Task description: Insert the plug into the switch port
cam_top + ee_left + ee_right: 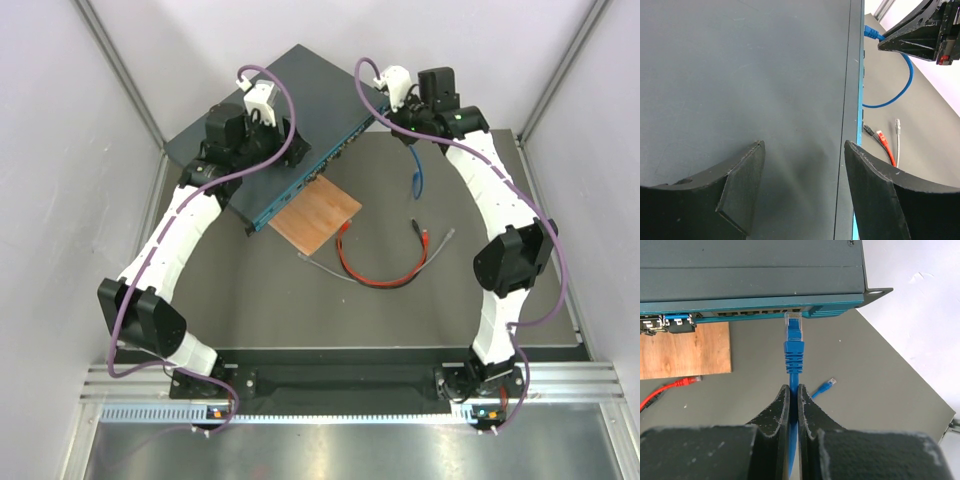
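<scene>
Insertion not complete. Right gripper [794, 388] clamped on the blue cable [793, 360]; plug [793, 326] at its 12 o'clock, tip at the switch [750, 270] port row, apparently unseated. Left gripper [804, 146] jaws apart over the switch top, table's 11 o'clock

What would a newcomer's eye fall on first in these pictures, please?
The blue plug stands out most, its tip right at the socket row on the switch's teal front edge, with the right gripper holding its blue cable in shut jaws. Next comes the left gripper, jaws open above the switch's flat grey top. On the table in front lie a wooden board and a looped red cable.
</scene>
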`<state>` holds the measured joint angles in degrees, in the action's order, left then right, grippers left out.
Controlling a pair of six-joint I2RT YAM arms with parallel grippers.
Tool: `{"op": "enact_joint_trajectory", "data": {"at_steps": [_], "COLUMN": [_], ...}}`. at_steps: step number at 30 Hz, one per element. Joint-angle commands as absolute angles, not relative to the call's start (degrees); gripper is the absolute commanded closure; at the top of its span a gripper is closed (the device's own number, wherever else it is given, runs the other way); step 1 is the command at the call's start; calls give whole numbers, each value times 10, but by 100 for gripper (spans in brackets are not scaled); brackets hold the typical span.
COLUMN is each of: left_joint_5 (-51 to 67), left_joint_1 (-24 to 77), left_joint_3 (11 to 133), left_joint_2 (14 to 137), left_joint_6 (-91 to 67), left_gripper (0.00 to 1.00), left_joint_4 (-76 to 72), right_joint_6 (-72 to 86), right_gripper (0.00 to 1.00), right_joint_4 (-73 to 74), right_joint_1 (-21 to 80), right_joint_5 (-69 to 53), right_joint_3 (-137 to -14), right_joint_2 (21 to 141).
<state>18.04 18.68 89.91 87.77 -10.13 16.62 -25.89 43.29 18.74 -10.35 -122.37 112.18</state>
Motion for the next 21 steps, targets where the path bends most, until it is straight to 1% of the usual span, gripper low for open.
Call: {"op": "enact_joint_trajectory", "data": {"at_steps": [1,21], "left_joint_5": [169,176], "left_joint_1": [181,179], "left_joint_3": [910,898], "left_joint_2": [876,878], "left_joint_6": [-102,-109], "left_gripper": [30,30], "left_joint_4": [163,159], "right_joint_6": [-257,-251], "right_gripper": [100,100], "right_joint_4": [420,413], "right_joint_1": [197,206], "right_joint_5": [-100,-107], "right_joint_3": [-1257,-1263], "right_joint_2": [1118,1092]}}
